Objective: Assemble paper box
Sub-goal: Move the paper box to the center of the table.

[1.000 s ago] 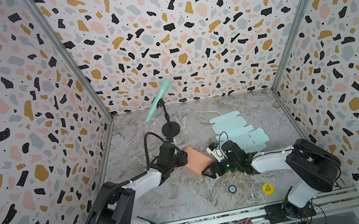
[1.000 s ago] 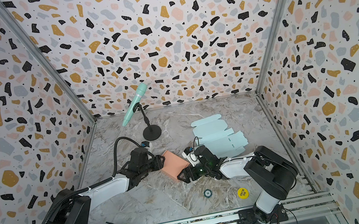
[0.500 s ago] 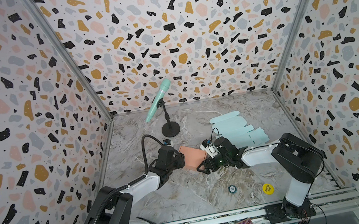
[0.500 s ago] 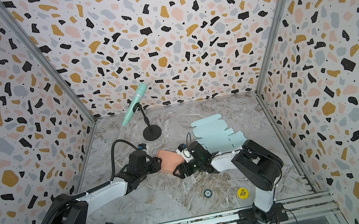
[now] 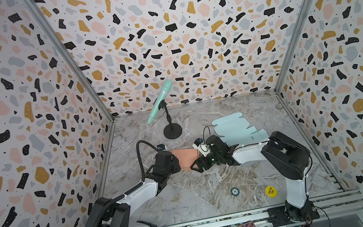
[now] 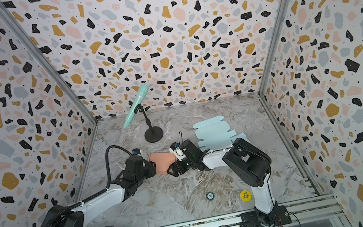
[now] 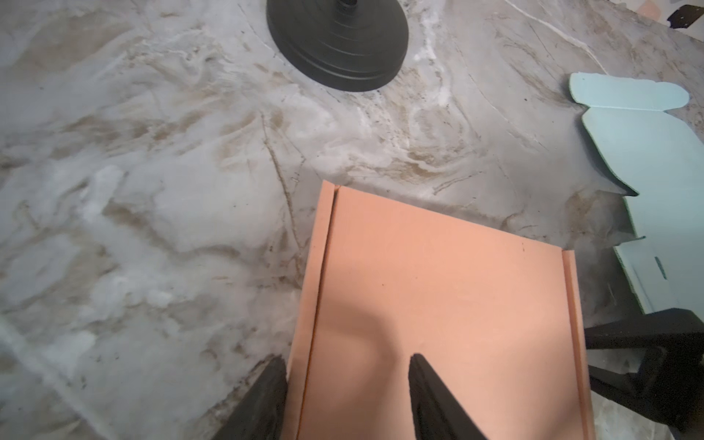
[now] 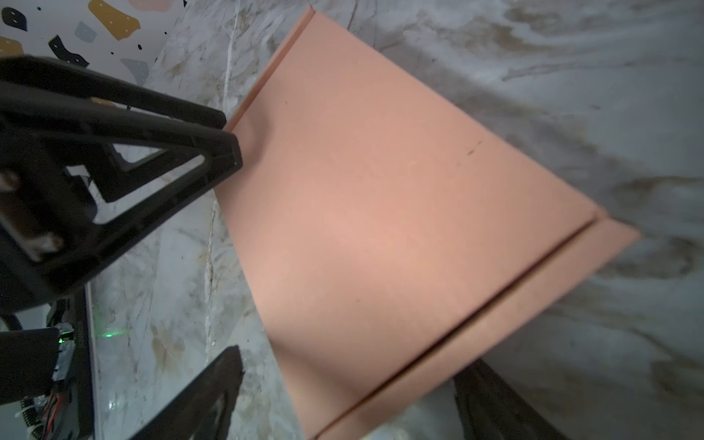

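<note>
Salmon-pink paper box (image 5: 186,156): in both top views it lies closed and flat-lidded on the marble tabletop (image 5: 214,189), between my two end effectors.
Top views, blank: a pale blue flat die-cut cardboard sheet (image 6: 216,133) lies unfolded behind my right arm; I judge that one not yet begun.
Left wrist: my left end effector (image 7: 346,384) stands part open, one finger on the lid, the other off the side edge; no grip.
Right wrist: my right end effector (image 8: 343,381) spreads wide around a box corner, gripping nothing.
Progress: pink box looks assembled.
</note>
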Motion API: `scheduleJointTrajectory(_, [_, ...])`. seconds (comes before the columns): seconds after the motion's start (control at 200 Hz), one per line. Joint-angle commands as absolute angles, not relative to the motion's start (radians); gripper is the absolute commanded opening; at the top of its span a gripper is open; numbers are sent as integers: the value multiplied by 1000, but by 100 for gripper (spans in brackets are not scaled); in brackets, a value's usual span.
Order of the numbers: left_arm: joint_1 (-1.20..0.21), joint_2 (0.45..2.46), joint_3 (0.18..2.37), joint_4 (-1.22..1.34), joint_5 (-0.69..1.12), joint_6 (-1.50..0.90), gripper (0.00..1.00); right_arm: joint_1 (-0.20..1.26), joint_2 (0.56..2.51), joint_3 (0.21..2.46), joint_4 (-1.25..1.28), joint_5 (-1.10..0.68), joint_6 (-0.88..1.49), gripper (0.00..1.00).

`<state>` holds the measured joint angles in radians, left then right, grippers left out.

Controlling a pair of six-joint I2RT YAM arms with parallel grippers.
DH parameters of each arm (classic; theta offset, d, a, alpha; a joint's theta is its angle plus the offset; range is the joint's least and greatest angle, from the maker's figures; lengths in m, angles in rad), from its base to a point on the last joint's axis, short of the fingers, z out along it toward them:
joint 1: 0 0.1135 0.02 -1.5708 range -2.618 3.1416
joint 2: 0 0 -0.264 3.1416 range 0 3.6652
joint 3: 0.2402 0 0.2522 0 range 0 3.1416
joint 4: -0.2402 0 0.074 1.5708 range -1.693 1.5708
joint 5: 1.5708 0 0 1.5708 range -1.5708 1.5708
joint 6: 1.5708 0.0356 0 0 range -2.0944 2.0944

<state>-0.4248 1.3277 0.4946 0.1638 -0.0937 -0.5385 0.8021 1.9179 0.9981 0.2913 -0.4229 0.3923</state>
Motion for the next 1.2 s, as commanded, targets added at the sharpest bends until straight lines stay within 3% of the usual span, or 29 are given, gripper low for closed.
scheduleJointTrajectory(0.0, [-405, 1300, 466, 180, -81, -551, 54, 832, 1945, 1055, 259, -446, 376, 87])
scheduleJointTrajectory(0.806, [-263, 1171, 385, 131, -137, -554, 56, 896, 2064, 1217, 231, -438, 388, 89])
scheduleJointTrajectory(1.191, [-258, 1104, 393, 62, -153, -539, 75, 849, 1970, 1143, 249, -431, 393, 92])
